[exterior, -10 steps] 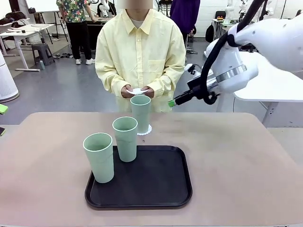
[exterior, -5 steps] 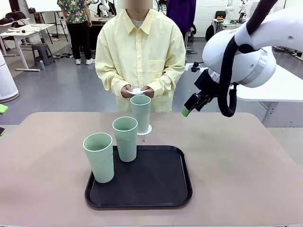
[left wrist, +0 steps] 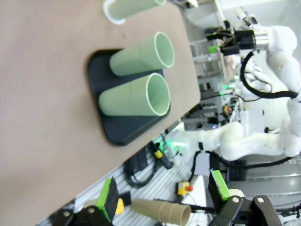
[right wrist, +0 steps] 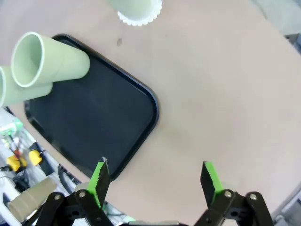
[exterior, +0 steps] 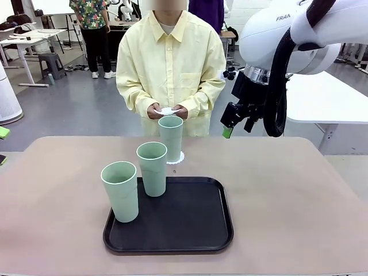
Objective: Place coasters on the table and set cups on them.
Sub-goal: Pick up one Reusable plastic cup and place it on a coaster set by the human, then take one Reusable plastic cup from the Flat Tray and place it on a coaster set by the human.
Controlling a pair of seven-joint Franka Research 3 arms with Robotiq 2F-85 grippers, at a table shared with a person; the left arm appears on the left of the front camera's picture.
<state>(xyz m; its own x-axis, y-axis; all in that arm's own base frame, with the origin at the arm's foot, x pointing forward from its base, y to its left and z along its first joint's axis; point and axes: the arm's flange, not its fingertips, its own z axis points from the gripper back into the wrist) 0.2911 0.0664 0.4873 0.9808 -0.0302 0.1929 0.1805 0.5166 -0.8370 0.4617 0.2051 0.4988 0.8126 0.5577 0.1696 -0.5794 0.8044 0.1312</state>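
Three cups (exterior: pixel 153 172) well apart from right fingers (right wrist: pixel 100 180)

My right gripper (right wrist: pixel 155 172) and left gripper (left wrist: pixel 162 186): black bodies, bright green pads. My right arm (exterior: pixel 299 29): white shell, black cable. Cups (exterior: pixel 152 169): all three pale mint green, plain and matte. Coaster under the far cup (exterior: pixel 179 157): white with a lacy scalloped edge. Coaster in the person's hands (exterior: pixel 167 110): white too. Tray (exterior: pixel 195 227): plain black. Counter (exterior: pixel 287 195): flat beige-tan. Person's shirt (exterior: pixel 169 57): plain pale yellow.
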